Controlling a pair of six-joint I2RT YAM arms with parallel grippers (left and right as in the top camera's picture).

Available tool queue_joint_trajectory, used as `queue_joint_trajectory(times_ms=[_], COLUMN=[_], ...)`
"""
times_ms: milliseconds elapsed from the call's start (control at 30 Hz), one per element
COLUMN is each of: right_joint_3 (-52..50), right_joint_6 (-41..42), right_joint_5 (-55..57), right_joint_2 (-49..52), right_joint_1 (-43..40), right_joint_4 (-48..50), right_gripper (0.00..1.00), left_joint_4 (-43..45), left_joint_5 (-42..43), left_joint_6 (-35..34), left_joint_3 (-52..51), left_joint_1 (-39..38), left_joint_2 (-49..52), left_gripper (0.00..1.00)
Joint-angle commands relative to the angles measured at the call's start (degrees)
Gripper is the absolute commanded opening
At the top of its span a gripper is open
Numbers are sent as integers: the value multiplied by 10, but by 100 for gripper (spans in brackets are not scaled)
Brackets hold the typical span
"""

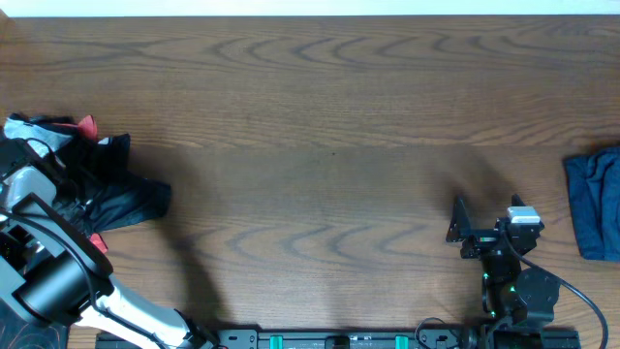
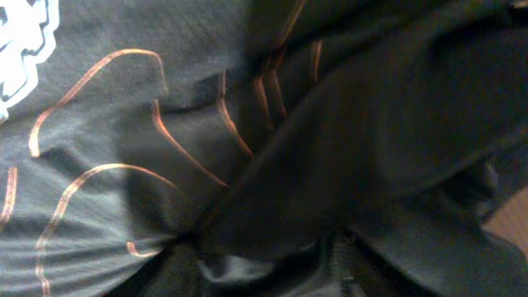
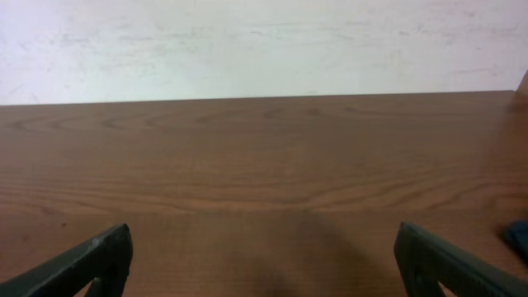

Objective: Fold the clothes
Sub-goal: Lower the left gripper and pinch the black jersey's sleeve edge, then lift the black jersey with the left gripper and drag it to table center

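Left hand [image 1: 48,165] is down in the black jersey [image 1: 124,199], which sits crumpled on the desk [image 1: 320,116] right under it. Fabric fills its camera, so I can't tell if it's gripping anything. Right hand [image 3: 262,243] is spread wide with nothing in it, blue cloth [image 1: 596,204] off to its right.

Your jersey [image 2: 165,124] was black with thin orange contour lines and white lettering, your table [image 1: 320,116] was brown with darker wood grain, the second cloth [image 1: 596,202] was dark blue, your right claw [image 3: 262,252] was black
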Motion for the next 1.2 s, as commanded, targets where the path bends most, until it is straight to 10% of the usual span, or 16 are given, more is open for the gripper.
queue_joint_trajectory(times_ms=[0, 100, 1167], right_joint_3=[-4, -4, -4], right_joint_6=[-7, -7, -7], right_joint_5=[-2, -2, -2], right_joint_2=[-5, -5, -4], right_joint_1=[-4, -4, -4], right_joint_4=[1, 1, 1], right_gripper=[99, 99, 99], left_joint_4=[-1, -1, -52], left_joint_5=[13, 13, 19], left_joint_6=[6, 6, -70], left_joint_3=[2, 2, 6], left_joint_1=[-2, -2, -23], left_joint_2=[25, 25, -188], left_gripper=[34, 6, 7])
